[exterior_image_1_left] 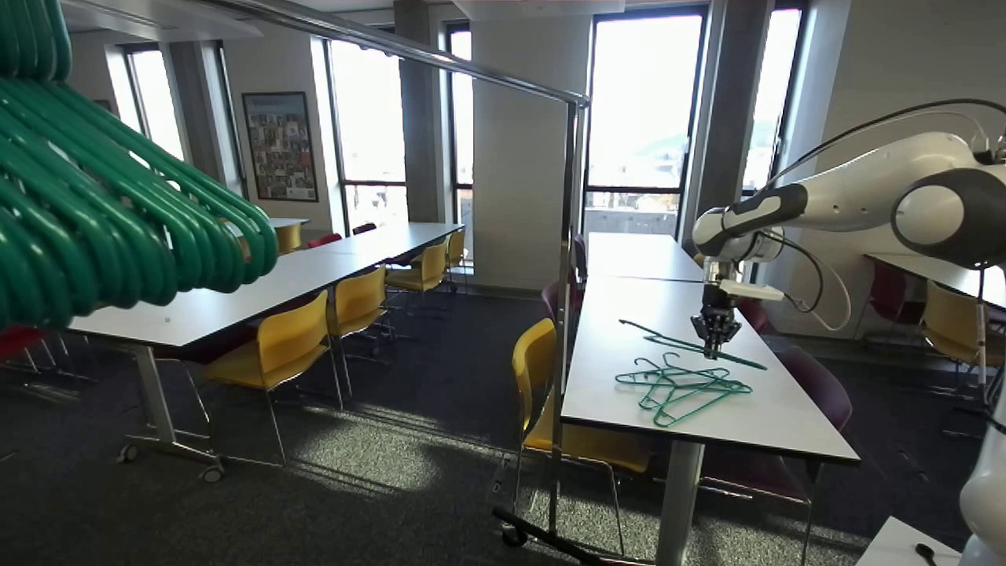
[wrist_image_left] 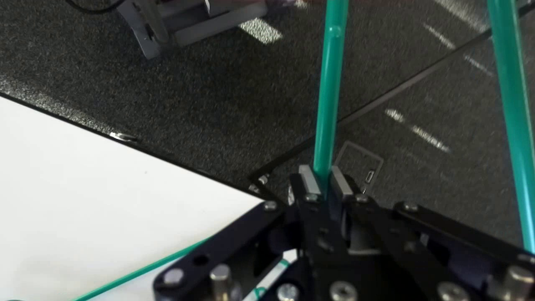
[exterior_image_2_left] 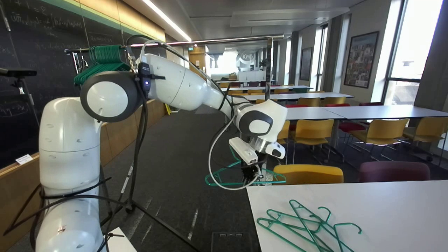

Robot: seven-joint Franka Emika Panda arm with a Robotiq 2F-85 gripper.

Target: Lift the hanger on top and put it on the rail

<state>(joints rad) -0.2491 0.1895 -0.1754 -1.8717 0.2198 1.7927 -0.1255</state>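
A thin green hanger [wrist_image_left: 330,92] hangs in the air, with my gripper [wrist_image_left: 324,179] shut on one of its bars. Its other bar runs down the right side of the wrist view, over dark carpet. In an exterior view the held hanger [exterior_image_2_left: 224,182] is level with the near table corner, hook side up and partly behind the gripper [exterior_image_2_left: 250,177]. Seen from elsewhere, the hanger [exterior_image_1_left: 668,340] appears almost edge-on. The rail [exterior_image_1_left: 471,68] is a silver bar on upright poles. It shows in both exterior views, well above the gripper.
Several loose green hangers [exterior_image_2_left: 304,224] lie overlapping on the white table [exterior_image_2_left: 392,210]. A bunch of green hangers [exterior_image_2_left: 105,57] hangs at one end of the rail. A rack pole [exterior_image_1_left: 564,314] and a yellow chair [exterior_image_1_left: 534,362] stand beside the table. Cables loop around the arm.
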